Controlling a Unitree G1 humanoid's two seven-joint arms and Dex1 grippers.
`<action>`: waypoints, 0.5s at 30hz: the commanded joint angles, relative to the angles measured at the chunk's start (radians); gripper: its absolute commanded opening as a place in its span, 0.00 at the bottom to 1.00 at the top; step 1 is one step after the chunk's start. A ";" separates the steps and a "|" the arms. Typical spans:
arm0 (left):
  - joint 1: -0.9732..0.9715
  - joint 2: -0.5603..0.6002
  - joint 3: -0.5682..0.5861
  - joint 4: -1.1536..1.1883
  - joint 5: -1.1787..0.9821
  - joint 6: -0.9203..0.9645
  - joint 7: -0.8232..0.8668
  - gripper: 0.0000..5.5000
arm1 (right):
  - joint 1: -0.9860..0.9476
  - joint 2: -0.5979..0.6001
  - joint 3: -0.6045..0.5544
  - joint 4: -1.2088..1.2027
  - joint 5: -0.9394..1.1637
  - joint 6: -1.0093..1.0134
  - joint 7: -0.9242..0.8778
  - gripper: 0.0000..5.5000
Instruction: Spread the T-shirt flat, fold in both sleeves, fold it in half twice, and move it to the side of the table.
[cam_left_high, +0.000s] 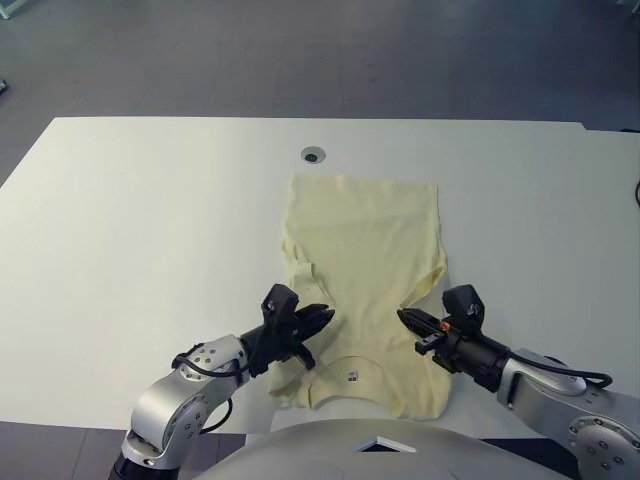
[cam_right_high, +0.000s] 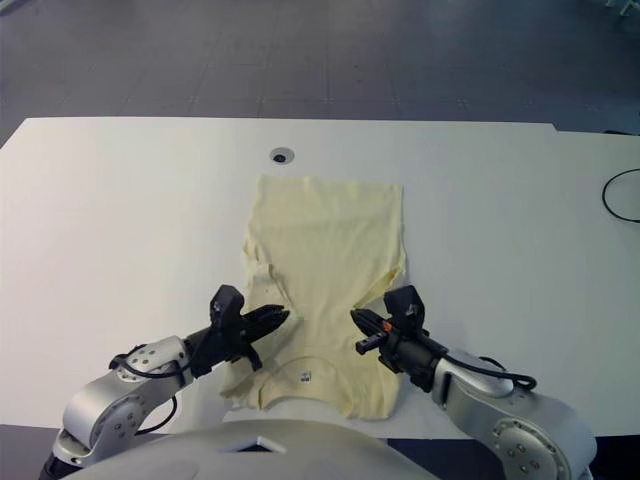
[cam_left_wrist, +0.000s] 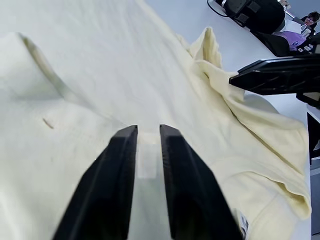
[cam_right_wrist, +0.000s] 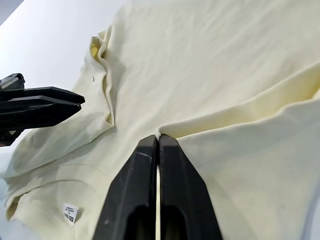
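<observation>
A pale yellow T-shirt (cam_left_high: 365, 240) lies lengthwise on the white table (cam_left_high: 150, 220), collar and label (cam_left_high: 352, 376) toward me, hem at the far end. Both sleeves are folded in over the body. My left gripper (cam_left_high: 325, 317) hovers low over the shirt's left shoulder area, its fingers (cam_left_wrist: 167, 150) a narrow gap apart with cloth showing between them. My right gripper (cam_left_high: 403, 316) is shut, its tips (cam_right_wrist: 158, 136) pinching the corner of the folded right sleeve's edge. The two grippers point at each other across the chest.
A round cable hole (cam_left_high: 314, 154) sits in the table just beyond the hem. A black cable (cam_right_high: 620, 195) loops at the table's right edge. Bare tabletop spreads wide on both sides of the shirt.
</observation>
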 joint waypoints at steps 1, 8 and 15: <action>-0.012 0.013 0.074 -0.044 -0.029 -0.016 -0.010 0.31 | -0.008 -0.010 0.033 0.020 -0.027 -0.005 -0.007 0.00; 0.001 0.049 0.147 -0.099 -0.065 -0.012 -0.037 0.52 | -0.022 -0.010 0.079 -0.004 -0.035 -0.038 0.023 0.11; 0.003 0.100 0.228 -0.100 -0.042 -0.068 -0.076 0.74 | -0.028 -0.049 0.045 -0.093 0.115 -0.064 0.058 0.32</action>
